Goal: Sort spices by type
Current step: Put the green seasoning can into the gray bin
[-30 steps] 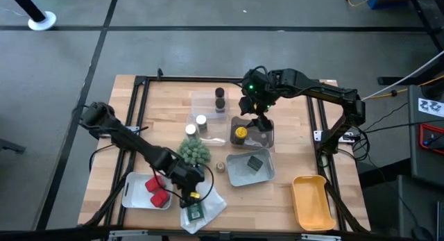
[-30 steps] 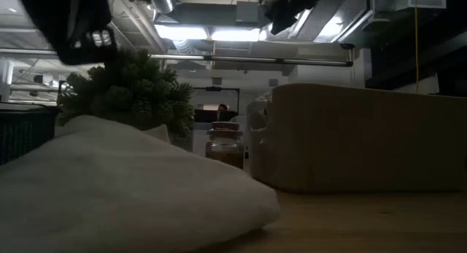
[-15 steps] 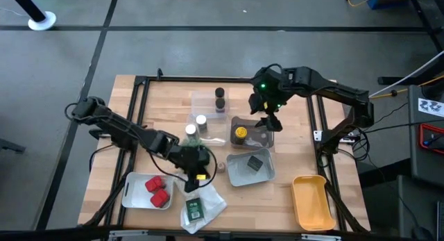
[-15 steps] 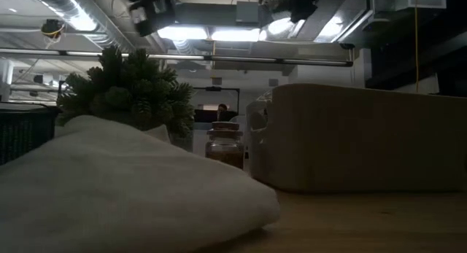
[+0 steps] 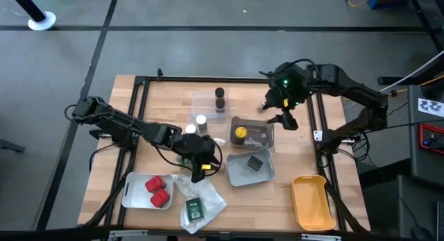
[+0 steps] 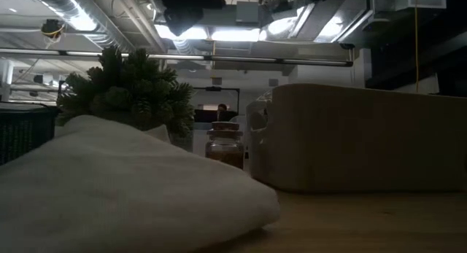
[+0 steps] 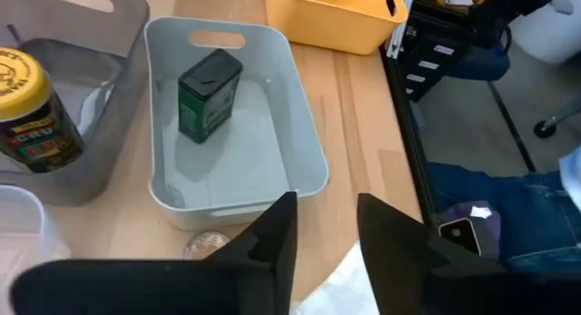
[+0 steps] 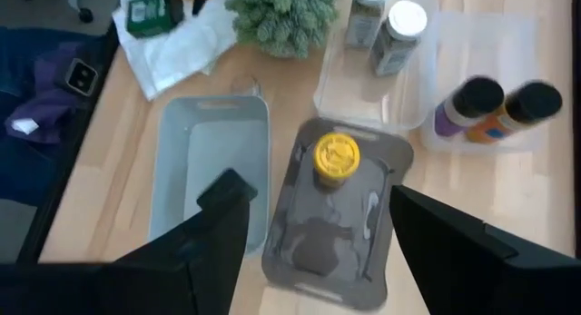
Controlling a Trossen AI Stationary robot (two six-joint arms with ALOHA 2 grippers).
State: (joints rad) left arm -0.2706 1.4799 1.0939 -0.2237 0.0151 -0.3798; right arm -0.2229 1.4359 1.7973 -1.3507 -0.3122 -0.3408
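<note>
the left end effector (image 5: 202,166) is hovering with its fingers slightly open and empty just beside the light grey tray (image 5: 236,176), where a dark grey block (image 5: 255,163) is lying. in the left wrist view a tan round piece (image 7: 207,246) is sitting on the table (image 5: 159,105) between the fingers and that tray. the yellow-capped jar (image 5: 240,133) is standing in the dark grey tray (image 5: 262,137); the right end effector (image 5: 286,116) is hanging just past that tray's right edge, fingers spread wide and holding nothing. bare table is lying open on the right. two red packets (image 5: 157,191) are resting in the white tray (image 5: 132,193) near the front left. the left arm is stretching across low from the left rail.
</note>
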